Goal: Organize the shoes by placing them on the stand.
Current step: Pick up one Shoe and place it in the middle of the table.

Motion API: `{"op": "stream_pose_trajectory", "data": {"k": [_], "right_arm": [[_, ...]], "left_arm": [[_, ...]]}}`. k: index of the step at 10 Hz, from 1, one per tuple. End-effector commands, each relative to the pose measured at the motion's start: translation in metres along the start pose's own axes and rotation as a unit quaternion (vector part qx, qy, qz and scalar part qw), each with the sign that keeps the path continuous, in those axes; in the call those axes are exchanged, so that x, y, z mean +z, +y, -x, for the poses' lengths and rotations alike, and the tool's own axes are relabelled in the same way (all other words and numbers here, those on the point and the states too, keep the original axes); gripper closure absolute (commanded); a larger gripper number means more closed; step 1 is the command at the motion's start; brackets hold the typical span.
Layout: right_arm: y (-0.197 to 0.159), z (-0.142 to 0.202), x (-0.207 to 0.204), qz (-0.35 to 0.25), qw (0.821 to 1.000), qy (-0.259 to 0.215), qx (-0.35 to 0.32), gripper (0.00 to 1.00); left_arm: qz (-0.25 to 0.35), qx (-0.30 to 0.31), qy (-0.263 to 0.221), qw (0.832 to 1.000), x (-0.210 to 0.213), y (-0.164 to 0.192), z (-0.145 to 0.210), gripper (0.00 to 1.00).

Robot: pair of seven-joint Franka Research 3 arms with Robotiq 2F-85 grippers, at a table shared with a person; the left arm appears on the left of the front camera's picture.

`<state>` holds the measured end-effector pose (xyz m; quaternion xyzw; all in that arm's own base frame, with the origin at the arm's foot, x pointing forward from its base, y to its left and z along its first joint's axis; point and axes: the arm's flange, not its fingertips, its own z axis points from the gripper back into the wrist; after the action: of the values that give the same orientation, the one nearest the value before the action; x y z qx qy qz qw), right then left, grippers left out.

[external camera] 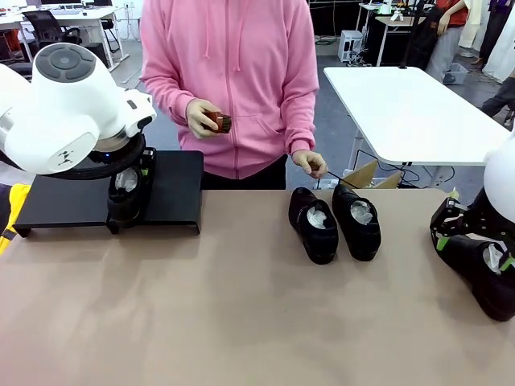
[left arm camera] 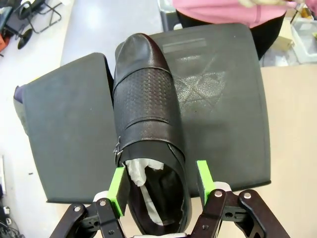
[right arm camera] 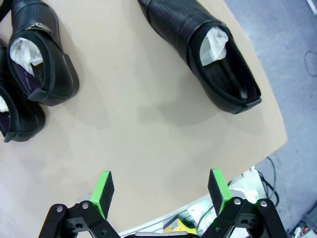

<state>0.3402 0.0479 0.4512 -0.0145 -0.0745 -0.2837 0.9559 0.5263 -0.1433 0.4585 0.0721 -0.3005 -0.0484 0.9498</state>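
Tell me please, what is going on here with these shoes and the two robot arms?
The robot is putting black shoes on the low black stand. One shoe lies on it, and the left pincer is open astride its heel. The right pincer hangs open over bare table beside another shoe. Two more shoes wait side by side in the middle. The person across the table holds a small brown brush.

The left arm (external camera: 68, 108) is white and bulbous with a grey round cap (external camera: 64, 63). The left claw (left arm camera: 160, 182) and right claw (right arm camera: 161, 191) are black screwed linkages with green pads (right arm camera: 104, 193). The person wears a pink zip hoodie (external camera: 241, 64).
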Motion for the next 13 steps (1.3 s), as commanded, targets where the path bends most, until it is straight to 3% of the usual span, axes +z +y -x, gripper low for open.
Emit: {"op": "stream_pose_trajectory", "data": {"k": [1,5,6,10,12,13], "right_arm": [[-0.001,-0.002,0.0,-0.009,1.0,0.0,0.007,0.0],[0.0,0.0,0.0,0.0,1.0,0.0,0.0,0.0],[-0.014,0.012,0.021,-0.003,0.999,-0.019,0.034,0.0],[-0.077,0.041,0.06,-0.087,0.972,0.011,0.217,0.0],[-0.089,0.041,0.053,-0.108,0.966,0.035,0.234,0.0],[-0.065,0.03,0.081,-0.08,0.974,-0.001,0.212,0.0]], "left_arm": [[-0.005,-0.004,-0.006,1.0,0.003,0.002,-0.006,0.29],[-0.005,-0.004,-0.006,1.0,0.003,0.002,-0.006,0.29],[-0.005,-0.004,-0.006,1.0,0.003,0.002,-0.006,0.29],[-0.005,-0.004,-0.006,1.0,0.003,0.002,-0.006,0.29],[-0.005,-0.004,-0.006,1.0,0.003,0.002,-0.006,0.29],[0.0,0.001,-0.003,1.0,0.002,0.0,-0.003,0.29]]}}
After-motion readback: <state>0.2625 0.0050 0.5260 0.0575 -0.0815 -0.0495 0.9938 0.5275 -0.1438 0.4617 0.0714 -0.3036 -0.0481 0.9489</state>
